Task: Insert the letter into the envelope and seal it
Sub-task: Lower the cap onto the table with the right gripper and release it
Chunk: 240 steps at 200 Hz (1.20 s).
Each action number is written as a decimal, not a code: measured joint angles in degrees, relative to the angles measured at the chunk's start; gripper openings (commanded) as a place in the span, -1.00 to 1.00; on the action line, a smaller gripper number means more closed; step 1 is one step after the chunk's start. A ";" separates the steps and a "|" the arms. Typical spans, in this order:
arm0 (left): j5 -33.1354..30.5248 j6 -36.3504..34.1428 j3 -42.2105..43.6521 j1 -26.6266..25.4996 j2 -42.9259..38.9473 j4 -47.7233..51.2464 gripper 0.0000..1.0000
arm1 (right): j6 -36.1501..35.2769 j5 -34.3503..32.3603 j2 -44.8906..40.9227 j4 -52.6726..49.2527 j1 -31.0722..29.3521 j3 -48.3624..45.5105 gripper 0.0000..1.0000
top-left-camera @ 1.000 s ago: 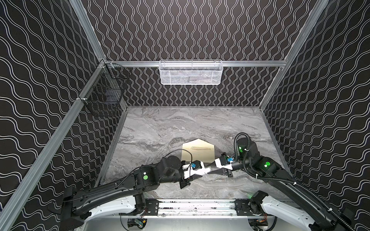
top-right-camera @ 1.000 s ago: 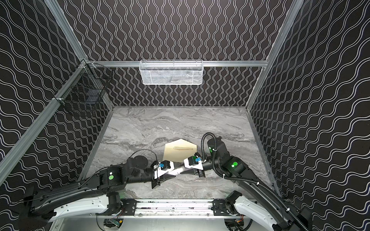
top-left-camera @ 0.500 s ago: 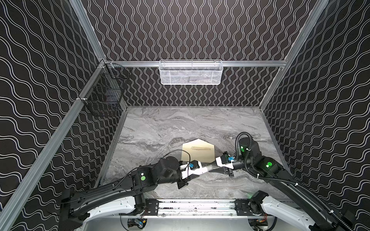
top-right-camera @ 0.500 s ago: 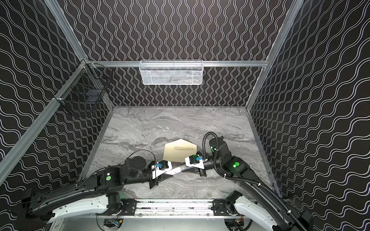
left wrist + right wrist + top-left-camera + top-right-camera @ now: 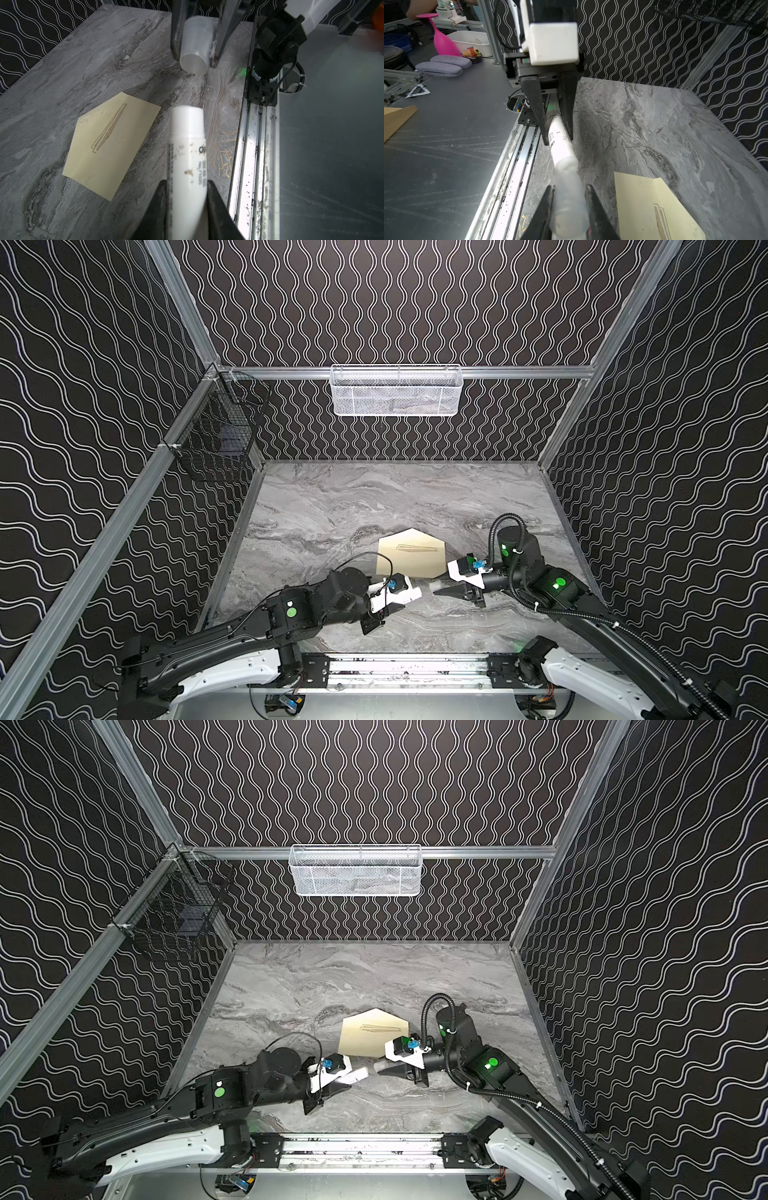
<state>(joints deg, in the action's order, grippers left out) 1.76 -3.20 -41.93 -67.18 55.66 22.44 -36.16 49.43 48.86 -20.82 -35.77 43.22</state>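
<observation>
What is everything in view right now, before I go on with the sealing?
envelope: one, pale cream, flat on the table, flap unfolded.
glue stick: one, white, uncapped, in the left claw.
cap: one, translucent, in the right claw, apart from the glue stick.
mesh basket: one, white, hung on the back rail.
wire basket: one, black, hung on the left rail.
pink glass: one, outside the cell.
grey cases: two, outside the cell.
table: one, grey marble.
left claw: one, black, shut on the glue stick.
right claw: one, black, shut on the cap.
</observation>
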 measured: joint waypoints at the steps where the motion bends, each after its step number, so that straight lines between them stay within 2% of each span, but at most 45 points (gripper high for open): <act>1: -0.04 0.02 0.04 0.00 -0.04 -0.04 -1.00 | 0.04 -0.09 -0.02 0.00 0.00 0.00 -1.00; 69: -4.74 3.93 2.93 0.00 -2.51 -4.22 -1.00 | 14.97 -12.02 1.68 -0.20 0.09 1.46 -1.00; 102: -8.81 7.61 3.32 0.00 -3.43 -6.10 -1.00 | 31.74 -23.12 5.46 -1.14 0.09 1.53 -1.00; 124: -11.54 10.05 3.63 0.00 -3.69 -7.23 -1.00 | 46.14 -32.46 13.05 -7.65 0.22 4.68 -1.00; 153: -13.18 12.87 3.72 0.00 -2.58 -8.41 -1.00 | 58.10 -37.40 22.38 -14.47 0.57 3.50 -1.00; 184: -13.46 14.86 3.58 0.00 -0.24 -9.03 -1.00 | 63.76 -40.15 25.22 -18.16 0.94 -0.13 -1.00; 225: -13.40 15.63 3.87 0.00 -0.07 -9.88 -1.00 | 65.09 -43.82 30.14 -19.26 1.53 -0.85 -0.98; 240: -13.20 15.96 3.87 0.00 0.33 -9.88 -1.00 | 65.22 -44.81 31.17 -19.41 1.64 -0.85 -0.88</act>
<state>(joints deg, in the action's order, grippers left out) -11.44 12.75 -38.06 -67.18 55.99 12.56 29.06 4.62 80.03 -40.23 -34.13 42.37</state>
